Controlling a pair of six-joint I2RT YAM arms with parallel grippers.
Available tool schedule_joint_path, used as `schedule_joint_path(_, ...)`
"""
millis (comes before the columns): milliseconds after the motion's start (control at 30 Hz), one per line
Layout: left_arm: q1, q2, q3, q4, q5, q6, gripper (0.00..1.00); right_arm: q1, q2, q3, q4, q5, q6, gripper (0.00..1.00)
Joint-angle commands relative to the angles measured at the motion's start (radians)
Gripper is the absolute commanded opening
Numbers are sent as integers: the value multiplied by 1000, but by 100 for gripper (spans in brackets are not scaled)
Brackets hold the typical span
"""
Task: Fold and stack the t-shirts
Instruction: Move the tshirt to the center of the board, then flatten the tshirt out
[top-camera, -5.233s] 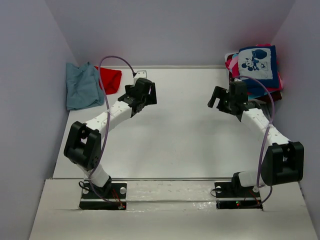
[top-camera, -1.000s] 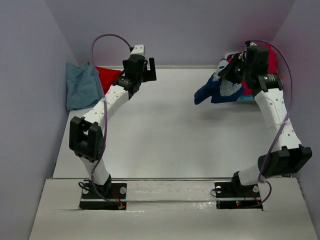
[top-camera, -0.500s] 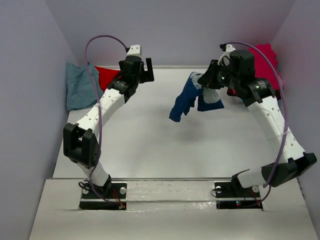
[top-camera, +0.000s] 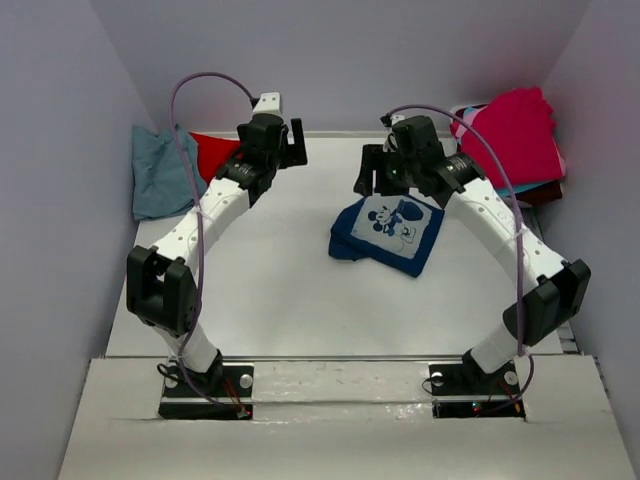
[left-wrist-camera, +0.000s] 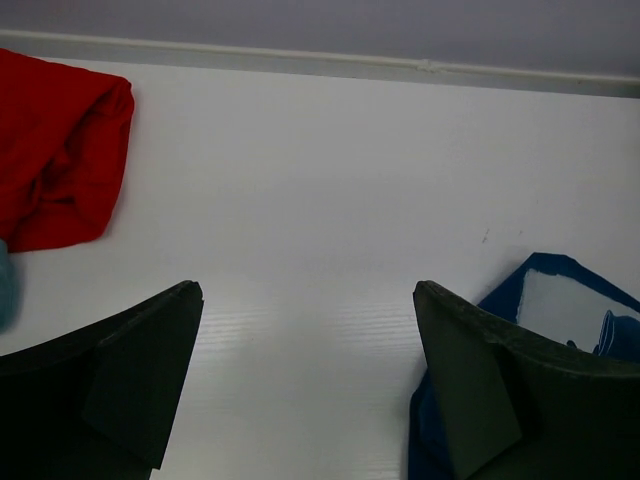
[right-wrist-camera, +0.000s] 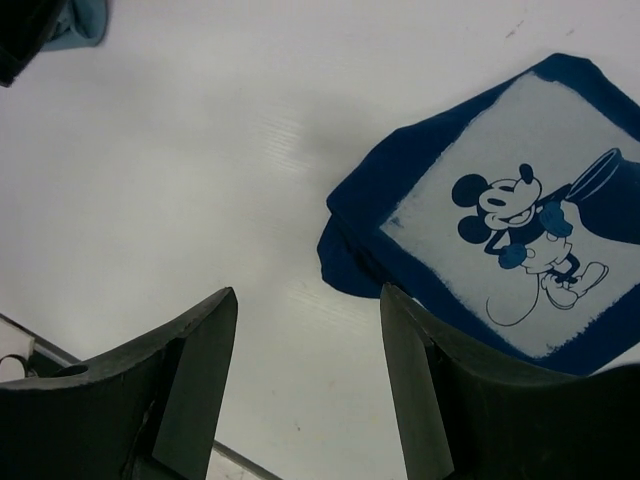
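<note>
The white surface (top-camera: 250, 290) is smooth and matte, shut in by pale walls on its left, far and right sides. Its near half and centre-left are bare.

The left arm (top-camera: 205, 215) rises from its base at the near edge, bends at the elbow by the left edge, and stretches toward the far edge. The right arm (top-camera: 520, 245) bends out near the right edge and then reaches inward and away, toward the middle of the far edge.

In the far right corner sits a stack of t-shirts (top-camera: 515, 135). A deep pink-red tee is on top, with slivers of turquoise and maroon showing beneath it. A dusty blue-grey t-shirt (top-camera: 160, 175) lies rumpled against the left wall near the far left corner. A crumpled red t-shirt (top-camera: 215, 152) is just beside it, toward the far edge.

The navy t-shirt (top-camera: 388, 232) lies flat right of centre, well apart from the stack. It is folded to a rough square and turned at an angle. Its white mouse print faces up, and the cloth is bunched along its left side.

The right end effector (top-camera: 378, 175) hangs over the navy tee's far edge with its jaws apart and nothing between them. The left end effector (top-camera: 285, 140) is near the red tee, with its jaws spread wide and empty.
</note>
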Motion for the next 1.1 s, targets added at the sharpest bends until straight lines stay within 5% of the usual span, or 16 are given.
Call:
schedule_joint_path(0,2,-50,-17,21,30,-22,99,31,101,-66,14,60,33,65)
schedule_joint_path(167,2,-62,-34,6,22,-31,99,40,236,-216,160,40,106,60)
schedule_joint_path(467,2,-113,-81,-4,19,-42,99,168,449,-148,174,16,114,55)
schedule_joint_path(1067,2,-91,-80,-16,18,-48,99,294,492,-78,100,75,143,58)
